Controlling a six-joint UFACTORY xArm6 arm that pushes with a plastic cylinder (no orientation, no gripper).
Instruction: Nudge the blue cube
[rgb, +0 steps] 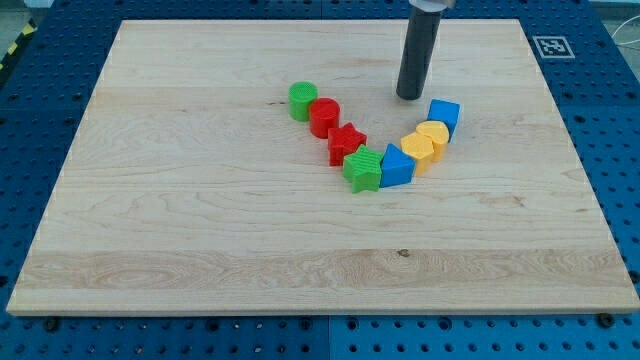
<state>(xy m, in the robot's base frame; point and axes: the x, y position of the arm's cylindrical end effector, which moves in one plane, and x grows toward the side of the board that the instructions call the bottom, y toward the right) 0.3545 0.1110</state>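
Observation:
The blue cube (444, 115) sits at the right end of a curved row of blocks on the wooden board (200, 220). My tip (410, 96) rests on the board just left of and slightly above the cube, a small gap apart. Down the row from the cube lie a yellow block (434, 134), a second yellow block (418, 150), a blue block (396, 166), a green star (364, 169), a red star (346, 141), a red cylinder (323, 116) and a green cylinder (303, 100).
A black and white marker tag (550, 46) is at the board's top right corner. The board lies on a blue perforated table (610, 130).

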